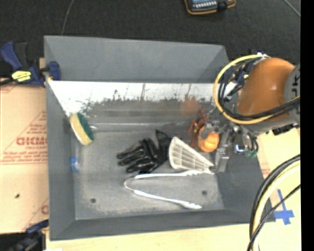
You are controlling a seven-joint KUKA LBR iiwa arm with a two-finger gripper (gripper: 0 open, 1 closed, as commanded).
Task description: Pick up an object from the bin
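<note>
— While the claw (pixel 221 151) hangs at the bin's (pixel 146 61) side, what's nearest it?
— A small orange thing (pixel 209 140), well right of the black glove (pixel 141 154).
— Gripped?
— Can't tell, nor how wide the claw is open.
— And the rest?
— White mesh scoop (pixel 186 157) touching the glove's right, bent white strip (pixel 162 192) just below the glove, sponge (pixel 82 128) off to its left.
</note>
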